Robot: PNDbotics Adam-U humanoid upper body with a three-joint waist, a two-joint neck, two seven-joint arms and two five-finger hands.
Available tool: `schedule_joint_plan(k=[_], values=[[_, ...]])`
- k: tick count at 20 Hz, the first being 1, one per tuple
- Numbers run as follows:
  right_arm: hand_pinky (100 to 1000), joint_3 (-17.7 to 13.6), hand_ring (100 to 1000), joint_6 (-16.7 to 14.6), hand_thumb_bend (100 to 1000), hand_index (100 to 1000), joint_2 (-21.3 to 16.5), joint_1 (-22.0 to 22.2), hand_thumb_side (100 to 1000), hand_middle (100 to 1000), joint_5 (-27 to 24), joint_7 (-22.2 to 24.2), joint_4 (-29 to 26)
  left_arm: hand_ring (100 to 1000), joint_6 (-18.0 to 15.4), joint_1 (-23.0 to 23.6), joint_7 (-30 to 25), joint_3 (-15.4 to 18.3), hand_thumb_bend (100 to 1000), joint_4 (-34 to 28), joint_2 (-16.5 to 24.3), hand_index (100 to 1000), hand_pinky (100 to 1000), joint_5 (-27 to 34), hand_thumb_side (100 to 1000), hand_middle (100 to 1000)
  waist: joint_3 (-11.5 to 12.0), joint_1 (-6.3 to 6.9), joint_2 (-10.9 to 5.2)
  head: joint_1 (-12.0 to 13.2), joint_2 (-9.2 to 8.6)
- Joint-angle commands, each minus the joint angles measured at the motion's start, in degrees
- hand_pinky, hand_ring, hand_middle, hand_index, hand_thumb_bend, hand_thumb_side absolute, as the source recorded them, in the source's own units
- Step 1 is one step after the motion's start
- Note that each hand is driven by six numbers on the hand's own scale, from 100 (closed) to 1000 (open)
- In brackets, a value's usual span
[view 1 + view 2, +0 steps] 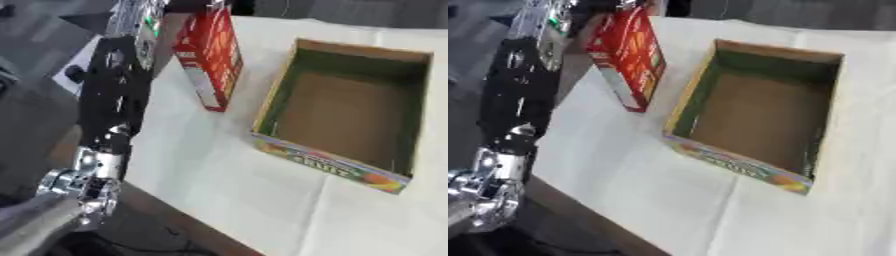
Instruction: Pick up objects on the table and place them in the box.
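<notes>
You've got one red carton (210,60) and one open box (346,107), nothing inside. Left arm (109,105) reaches to the carton's top; hand hidden, grip can't tell.

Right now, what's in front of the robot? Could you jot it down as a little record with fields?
surface: table under a white cloth
box: open cardboard box with a colourful printed front, nothing visible inside
item: red carton standing upright, left of the box and apart from it
left arm: black and silver left arm reaching up the left side toward the top of the carton
left hand: at the top edge, contact with carton unclear
right hand: not in view
</notes>
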Motion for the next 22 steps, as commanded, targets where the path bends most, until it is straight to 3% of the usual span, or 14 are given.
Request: schedule_joint_plan(k=[1,6,15,20,22], values=[[389,0.1,494,0.0,100,747,-0.5,1.1,1000,608,-0.4,0.9,0.2,553,0.2,-1.3,-1.4,1.4,538,0.3,0.2,760,240,-0.6,997,647,0.3,-0.14,-1.08,-0.1,0.06],[389,0.1,494,0.0,100,746,-0.4,1.9,1000,608,-0.5,1.9,0.2,542,0.8,-2.2,-3.6,2.2,508,4.2,-0.9,802,224,0.1,1000,635,1.0,0.33,-1.57,-0.9,0.06],[392,0.3,498,-0.6,100,745,0.4,3.2,1000,609,0.4,4.3,0.2,538,0.3,-6.5,-3.2,1.0,528,22.7,0.7,798,247,1.6,1000,630,2.1,0.94,-3.18,-2.9,0.06],[393,0.3,499,-1.4,100,745,0.6,2.8,1000,609,1.2,4.7,0.2,506,-1.1,-8.3,-1.1,-1.6,597,27.2,2.9,771,277,-0.5,1000,599,1.7,0.93,-3.38,-3.0,0.06],[392,0.3,499,-1.5,100,745,0.5,2.6,1000,609,1.5,4.7,0.2,491,-1.7,-9.6,-0.4,-3.0,684,29.3,4.2,749,290,-2.8,972,585,1.6,0.92,-3.31,-2.9,0.06]])
